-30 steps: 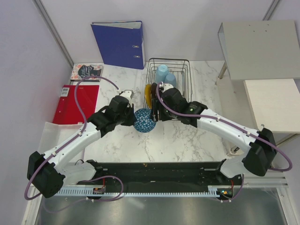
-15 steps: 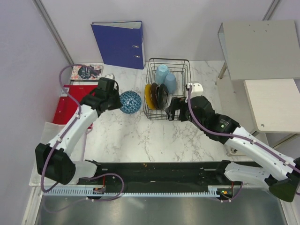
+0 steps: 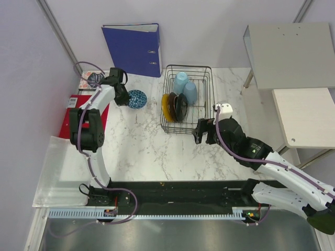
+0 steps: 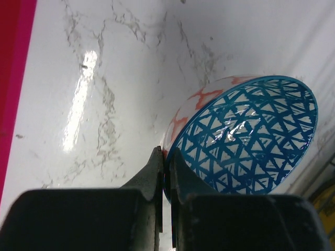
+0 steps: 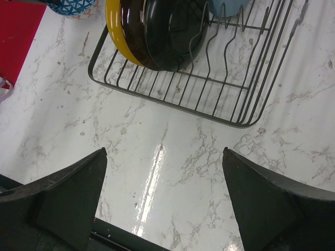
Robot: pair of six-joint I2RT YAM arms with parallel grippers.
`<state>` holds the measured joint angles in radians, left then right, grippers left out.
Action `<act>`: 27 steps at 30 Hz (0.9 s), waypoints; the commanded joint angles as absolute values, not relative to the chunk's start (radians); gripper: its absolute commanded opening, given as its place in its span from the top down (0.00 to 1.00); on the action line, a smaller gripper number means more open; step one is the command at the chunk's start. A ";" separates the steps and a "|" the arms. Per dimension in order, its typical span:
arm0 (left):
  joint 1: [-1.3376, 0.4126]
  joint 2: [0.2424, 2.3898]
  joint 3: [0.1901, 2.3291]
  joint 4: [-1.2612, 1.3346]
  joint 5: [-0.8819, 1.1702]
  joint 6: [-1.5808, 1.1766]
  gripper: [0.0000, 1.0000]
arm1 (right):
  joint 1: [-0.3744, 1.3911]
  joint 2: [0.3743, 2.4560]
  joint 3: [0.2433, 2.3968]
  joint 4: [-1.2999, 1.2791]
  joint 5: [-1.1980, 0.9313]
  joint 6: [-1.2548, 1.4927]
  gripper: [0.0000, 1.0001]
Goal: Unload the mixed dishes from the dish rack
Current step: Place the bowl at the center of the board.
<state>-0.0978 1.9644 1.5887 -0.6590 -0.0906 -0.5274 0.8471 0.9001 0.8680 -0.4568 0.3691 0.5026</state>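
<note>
Item 1, the dish rack [image 3: 210, 99]: a black wire basket on the white marble table [image 3: 157, 151], at 12 o'clock from the arm bases. Item 2, yellow plate [image 3: 165, 107]: stood on edge among the prongs in the rack's near-left part, about 7 o'clock from the rack's centre. A dark plate [image 3: 181, 106] stood on edge just beside it at 3 o'clock, its pattern not discernible. Item 3, two pale blue cups [image 3: 180, 81]: in the far part of the rack toward 12 o'clock, close together. Item 4, small blue patterned bowl [image 3: 137, 98]: out of the rack, at 9 o'clock from it. It had a blue triangle lattice inside and orange marks outside, and was held about level, its opening facing up; whether it touched the marble could not be told. Item 5, left gripper [image 4: 166, 157]: jaws pinched narrow on the bowl's rim, one finger inside and one outside. Item 6, right gripper [image 5: 163, 154]: jaws spread wide, holding nothing, above bare marble at 5 o'clock from the rack's centre, just off the rack's near rim. Sundries: blue ring binder [image 3: 133, 47] upright at 11 o'clock from the rack, no label legible. A red folder [image 3: 78, 115] lay flat at 9 o'clock beyond the bowl. A booklet [image 3: 94, 79] with pale script on a dark patch of a pale, pink-patterned cover lay at the folder's 12 o'clock, its wording too small to read.
</note>
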 commanded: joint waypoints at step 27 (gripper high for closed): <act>0.078 2.076 1.687 -0.581 0.048 -0.503 0.53 | 0.847 0.939 0.839 -0.425 0.385 0.448 0.02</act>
